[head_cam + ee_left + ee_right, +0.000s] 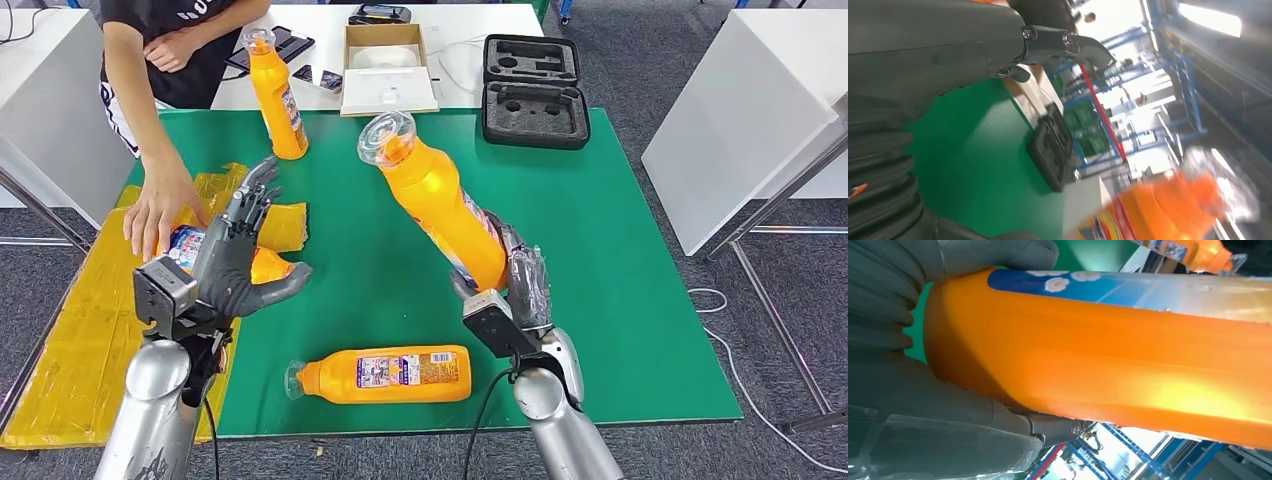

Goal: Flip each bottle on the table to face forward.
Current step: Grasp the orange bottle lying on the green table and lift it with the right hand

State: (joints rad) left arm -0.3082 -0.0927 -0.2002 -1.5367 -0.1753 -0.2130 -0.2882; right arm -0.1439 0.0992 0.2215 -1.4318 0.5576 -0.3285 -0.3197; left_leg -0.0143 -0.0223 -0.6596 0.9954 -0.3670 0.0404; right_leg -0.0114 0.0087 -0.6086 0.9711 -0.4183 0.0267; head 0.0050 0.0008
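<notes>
Bottles lie and stand across the green surface (620, 300). At the far left a person's hand (160, 210) presses on a bottle lying flat (190, 245), its blue label showing, over yellow sheets (70, 340) that cover the surface's left edge. The left hand (235, 255) hovers just beside that bottle, fingers (255, 195) spread apart and holding nothing; in the left wrist view its thumb (1068, 45) juts out over the green surface. Behind it, a second bottle (278, 95) stands upright near the far edge, label turned to the right. Near the front edge a third bottle (385, 375) lies on its side, cap pointing left, label facing up. To its right, the right hand (515, 280) has its fingers clamped around the base of a fourth bottle (435, 195), lifted off the surface and tilted with its clear cap up and to the left; the right wrist view shows the orange body (1098, 370) filling the grasp. Beyond, a white box (385, 70) and an open black foam case (532, 90) sit at the back.
</notes>
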